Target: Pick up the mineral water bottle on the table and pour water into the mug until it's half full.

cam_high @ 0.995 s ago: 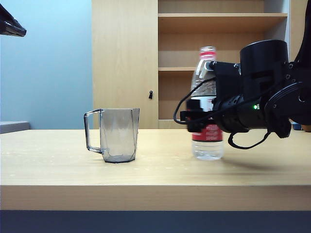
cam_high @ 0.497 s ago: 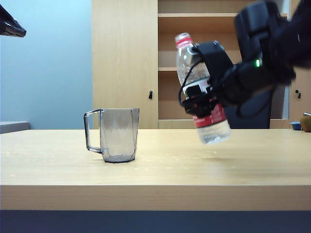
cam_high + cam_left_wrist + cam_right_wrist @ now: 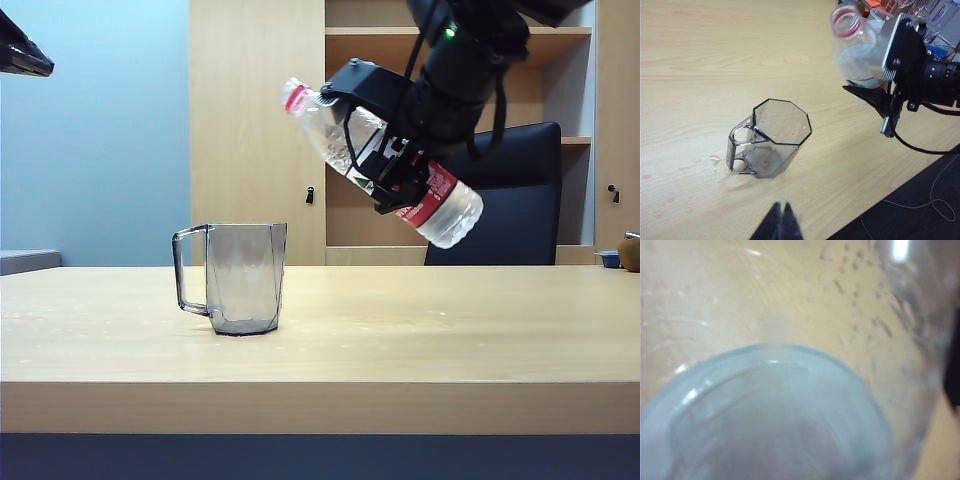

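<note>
up and to the right of mug [image 3: 245,277], bottle [image 3: 385,165] in right pincer [image 3: 392,160]

Cabinet [image 3: 257,130]: light wood, seen behind the table, with a small dark knob [image 3: 310,195] on its door.
Shelves [image 3: 455,40]: open wooden boards beside the cabinet, nothing seen on them.
Chair [image 3: 520,200]: black backrest seen in front of the shelves, at the far edge of the table.
Wall [image 3: 95,150]: pale blue, seen left of the cabinet.
Small objects [image 3: 620,255]: seen at the right edge, too small to be identified.
</note>
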Robot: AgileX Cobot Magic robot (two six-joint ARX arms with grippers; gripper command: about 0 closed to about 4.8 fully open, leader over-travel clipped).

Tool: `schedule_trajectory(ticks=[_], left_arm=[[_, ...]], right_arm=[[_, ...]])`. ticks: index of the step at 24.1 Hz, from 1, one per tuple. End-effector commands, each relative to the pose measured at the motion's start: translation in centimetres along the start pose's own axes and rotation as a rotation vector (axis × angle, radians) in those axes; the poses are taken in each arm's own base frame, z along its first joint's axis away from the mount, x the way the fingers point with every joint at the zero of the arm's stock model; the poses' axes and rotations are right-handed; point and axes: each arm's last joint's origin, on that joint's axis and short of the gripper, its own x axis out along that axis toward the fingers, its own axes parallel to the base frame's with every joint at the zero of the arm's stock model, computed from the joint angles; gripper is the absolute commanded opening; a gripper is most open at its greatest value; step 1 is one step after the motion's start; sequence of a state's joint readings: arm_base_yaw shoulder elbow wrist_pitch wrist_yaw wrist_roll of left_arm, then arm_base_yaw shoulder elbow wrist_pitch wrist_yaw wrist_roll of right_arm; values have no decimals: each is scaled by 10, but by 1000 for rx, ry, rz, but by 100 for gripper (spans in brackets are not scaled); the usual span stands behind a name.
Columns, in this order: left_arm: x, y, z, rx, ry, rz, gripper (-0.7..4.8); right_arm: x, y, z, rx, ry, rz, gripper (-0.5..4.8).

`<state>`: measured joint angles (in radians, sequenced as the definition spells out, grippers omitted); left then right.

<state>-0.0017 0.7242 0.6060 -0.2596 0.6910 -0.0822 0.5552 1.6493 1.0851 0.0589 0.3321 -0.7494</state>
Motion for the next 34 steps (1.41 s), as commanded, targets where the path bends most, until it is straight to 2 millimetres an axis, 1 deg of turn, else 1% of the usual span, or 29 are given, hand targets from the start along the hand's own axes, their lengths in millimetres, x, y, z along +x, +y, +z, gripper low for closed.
schedule_trajectory(ticks=[1,3,8,12,16,22,29,34], left_arm=[[-1,-1,1,10,-9,-2,-2],[-1,-1,2,11,-9,-2,-2],[-1,-1,2,11,-9,-2,-2],[-1,-1,2,11,-9,-2,-2],[-1,-1,2,11,-9,-2,-2],[-1,-1,2,11,-9,-3,-2],[-1,-1,2,11,-9,-2,-2],[-1,-1,2,11,-9,-2,-2]], right_arm=[[-7,-2,8,-190,69,-46,269],[-9,1,9,-309,126,-71,269],[-7,2,15,-466,147,-90,269],[1,-2,22,-532,198,-129,270],[6,-4,27,-583,205,-140,273],[4,-2,31,-683,213,-143,273],[4,-5,31,-736,279,-186,273],[3,-6,32,-752,282,-196,273]])
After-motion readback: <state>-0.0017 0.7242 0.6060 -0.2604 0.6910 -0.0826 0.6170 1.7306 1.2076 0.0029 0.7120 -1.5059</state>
